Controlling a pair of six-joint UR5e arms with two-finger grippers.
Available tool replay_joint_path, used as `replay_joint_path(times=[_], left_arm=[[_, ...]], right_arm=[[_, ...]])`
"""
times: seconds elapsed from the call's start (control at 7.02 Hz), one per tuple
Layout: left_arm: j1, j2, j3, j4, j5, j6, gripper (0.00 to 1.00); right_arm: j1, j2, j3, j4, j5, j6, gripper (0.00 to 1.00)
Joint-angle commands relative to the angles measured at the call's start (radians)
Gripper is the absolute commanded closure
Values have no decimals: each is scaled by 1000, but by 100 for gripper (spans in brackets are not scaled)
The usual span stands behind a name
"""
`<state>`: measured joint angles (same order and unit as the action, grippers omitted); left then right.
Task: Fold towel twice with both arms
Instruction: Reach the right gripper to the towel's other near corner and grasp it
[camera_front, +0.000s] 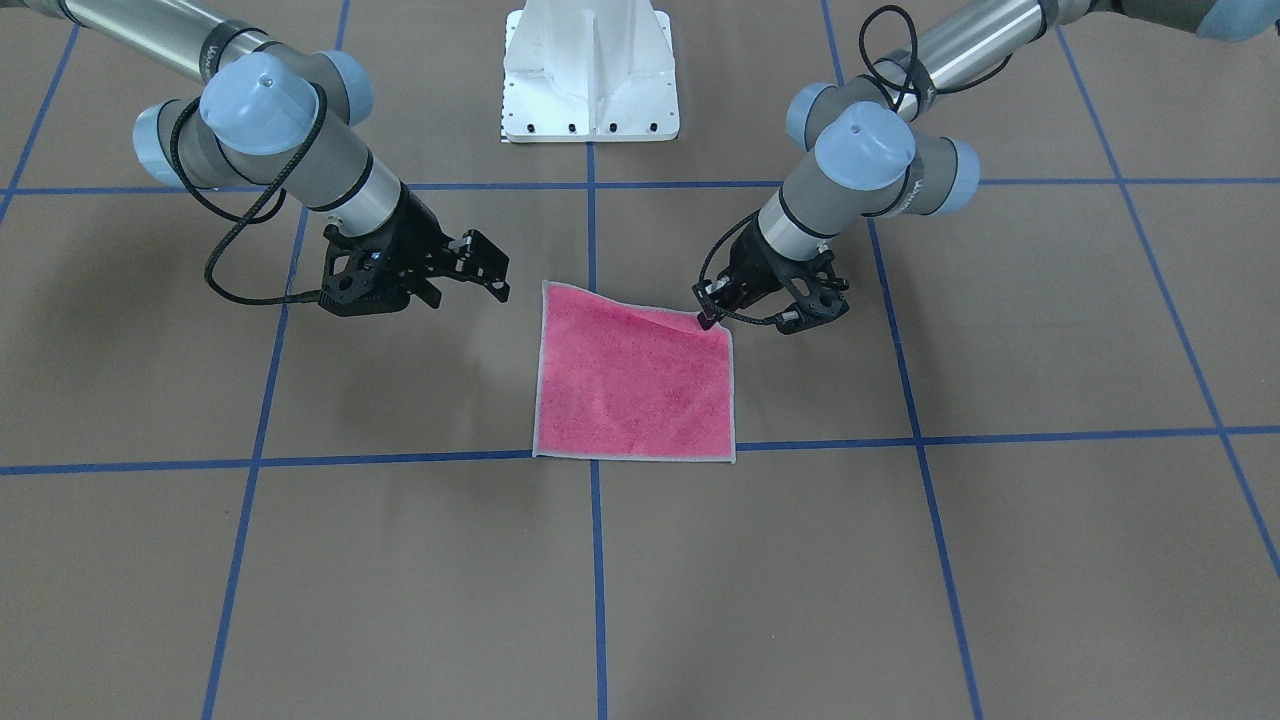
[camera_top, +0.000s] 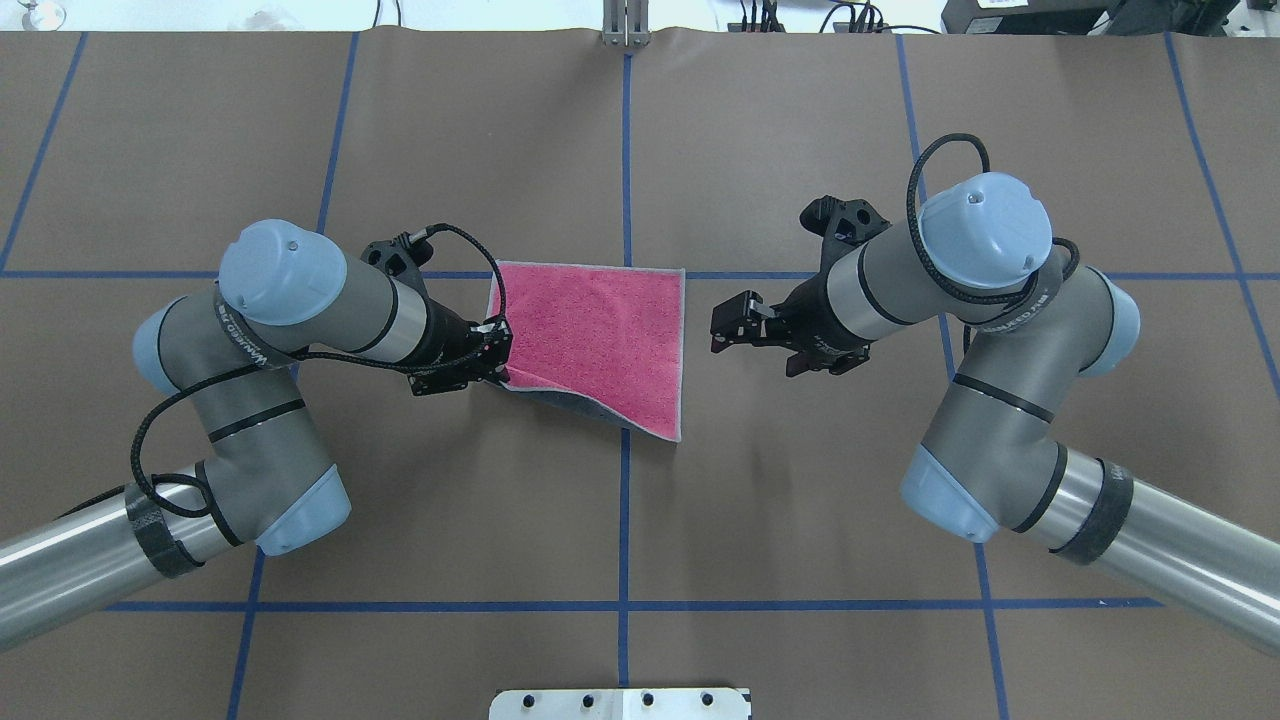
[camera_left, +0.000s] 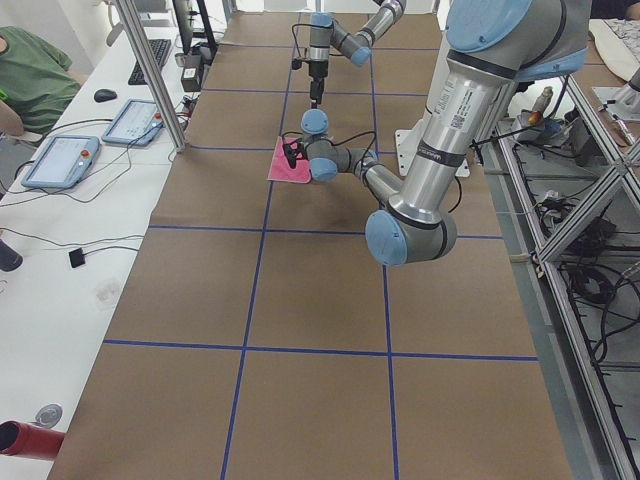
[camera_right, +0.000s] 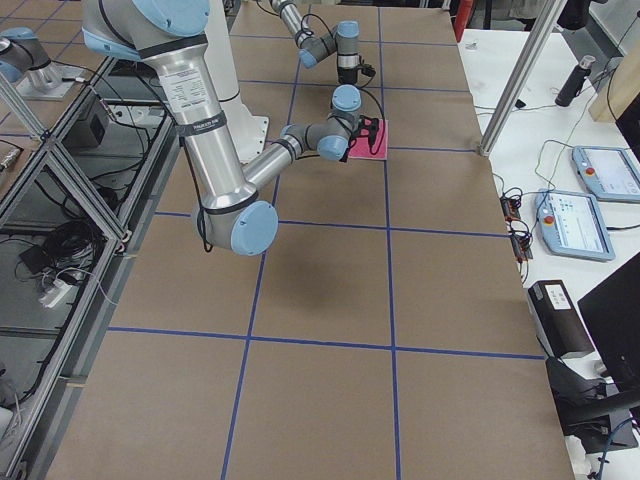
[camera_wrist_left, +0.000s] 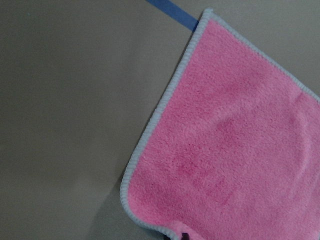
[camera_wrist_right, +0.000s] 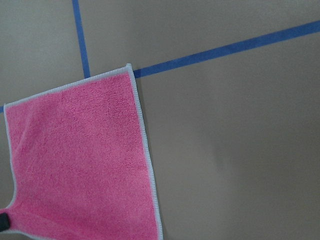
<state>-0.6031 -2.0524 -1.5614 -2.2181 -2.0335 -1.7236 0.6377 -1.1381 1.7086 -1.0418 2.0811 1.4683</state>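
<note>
The towel (camera_front: 635, 385) lies pink face up at the middle of the table (camera_front: 420, 560), also seen from overhead (camera_top: 595, 335). My left gripper (camera_top: 495, 352) is shut on the towel's near-left corner and holds it slightly raised, so a strip of dark grey underside shows. In the front-facing view the left gripper (camera_front: 708, 312) is on the right. My right gripper (camera_top: 724, 325) is open and empty, a little off the towel's right edge and above the table; in the front-facing view it (camera_front: 490, 270) is on the left. Both wrist views show the pink towel (camera_wrist_left: 240, 150) (camera_wrist_right: 80, 160).
The white pedestal base (camera_front: 590, 75) stands at the robot's side of the table. Blue tape lines (camera_top: 625, 520) cross the brown table cover. A side desk with tablets (camera_left: 60, 160) and cables runs along the operators' edge.
</note>
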Motion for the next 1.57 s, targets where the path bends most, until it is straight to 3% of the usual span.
replay_joint_path(times=[0.0,0.71,1.0,1.42], left_arm=[[-3,0,3,0,-1,-1,100],[-1,-5,4,0,-1,-2,100],[-3,-6,4,0,-1,-2,100],[-3,-6,4,0,-1,-2,100]], right_arm=[[-35,40,-42,3,-27,116,1],[-133,92,-78,46,-130,556,1],[-171,90,-99,46,-185,598,2],[-187,87,-107,48,-187,658,2]])
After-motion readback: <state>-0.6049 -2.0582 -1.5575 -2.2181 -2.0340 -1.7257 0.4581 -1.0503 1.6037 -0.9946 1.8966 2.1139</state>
